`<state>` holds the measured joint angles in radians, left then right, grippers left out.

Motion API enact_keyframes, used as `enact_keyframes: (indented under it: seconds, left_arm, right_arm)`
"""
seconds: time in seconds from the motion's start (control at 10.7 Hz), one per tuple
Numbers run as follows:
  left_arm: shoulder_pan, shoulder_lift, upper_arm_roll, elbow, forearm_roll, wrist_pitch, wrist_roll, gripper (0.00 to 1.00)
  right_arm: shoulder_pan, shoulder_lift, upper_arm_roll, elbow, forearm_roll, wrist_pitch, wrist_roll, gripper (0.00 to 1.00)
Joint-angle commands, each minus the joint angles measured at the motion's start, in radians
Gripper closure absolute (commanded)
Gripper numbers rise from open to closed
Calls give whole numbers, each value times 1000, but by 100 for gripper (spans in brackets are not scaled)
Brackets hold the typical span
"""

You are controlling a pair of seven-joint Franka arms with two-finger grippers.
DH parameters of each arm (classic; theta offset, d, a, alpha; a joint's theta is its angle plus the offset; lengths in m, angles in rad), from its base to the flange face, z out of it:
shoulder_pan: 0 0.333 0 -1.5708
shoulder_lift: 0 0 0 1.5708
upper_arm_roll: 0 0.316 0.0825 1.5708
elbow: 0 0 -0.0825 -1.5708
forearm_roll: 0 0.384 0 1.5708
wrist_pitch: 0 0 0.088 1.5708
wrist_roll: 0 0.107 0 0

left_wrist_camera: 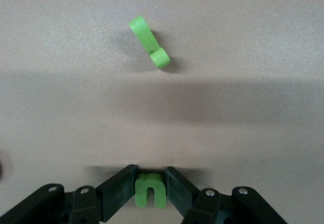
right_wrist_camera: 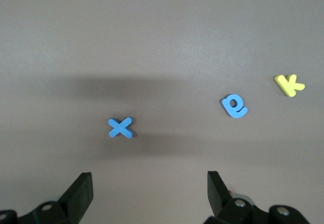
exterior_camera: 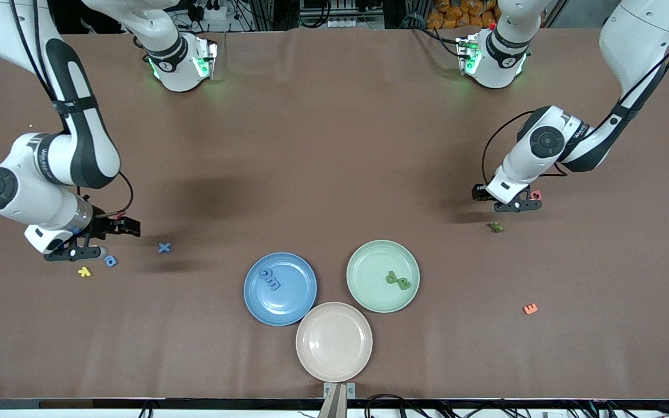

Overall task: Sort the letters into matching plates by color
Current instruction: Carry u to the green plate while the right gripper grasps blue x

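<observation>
A brown table point(exterior_camera: 334, 145) holds three plates: blue plate point(exterior_camera: 294, 302) with two blue letters, green plate point(exterior_camera: 369, 267) with two green letters at its 3 o'clock, empty beige plate point(exterior_camera: 334, 360) nearest the front camera. Left wrist view: the left gripper point(left_wrist_camera: 151, 189) pinches a green letter n point(left_wrist_camera: 150, 191); another green letter point(left_wrist_camera: 150, 42) lies at 12 o'clock. Right wrist view: the right gripper point(right_wrist_camera: 150, 193) gapes wide (holding nothing) over blue x point(right_wrist_camera: 120, 128), blue e point(right_wrist_camera: 234, 106), yellow k point(right_wrist_camera: 289, 85).

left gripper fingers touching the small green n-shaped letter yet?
Touching. The left wrist view shows the left gripper with both dark fingers pressed against the sides of the small green n-shaped toy letter, no gap on either side.
</observation>
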<state>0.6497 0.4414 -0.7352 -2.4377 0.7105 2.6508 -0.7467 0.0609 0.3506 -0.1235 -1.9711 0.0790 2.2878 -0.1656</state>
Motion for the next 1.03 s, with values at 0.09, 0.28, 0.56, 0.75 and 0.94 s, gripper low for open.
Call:
enact_keyframes:
  seconds: [0.09,0.28,0.56,0.75,0.94]
  left_arm:
    - [4,-15,-99,64,32,0,-218,100]
    - [-2,-4,-134,109,29,0,-308,100]
    - [-45,28,-141,208,-11,0,-370,100]
    - [-82,69,-139,281,-49,0,-414,100]
    - [-119,182,-139,382,-52,0,-443,100]
  right_arm:
    - [68,4,15,-61,12,105,156,0]
    - [97,45,15,-81,12,203,185,0]
    - [108,73,15,-149,12,341,184,0]
    - [115,100,15,-149,10,381,182,0]
    - [117,133,16,-149,10,413,182,0]
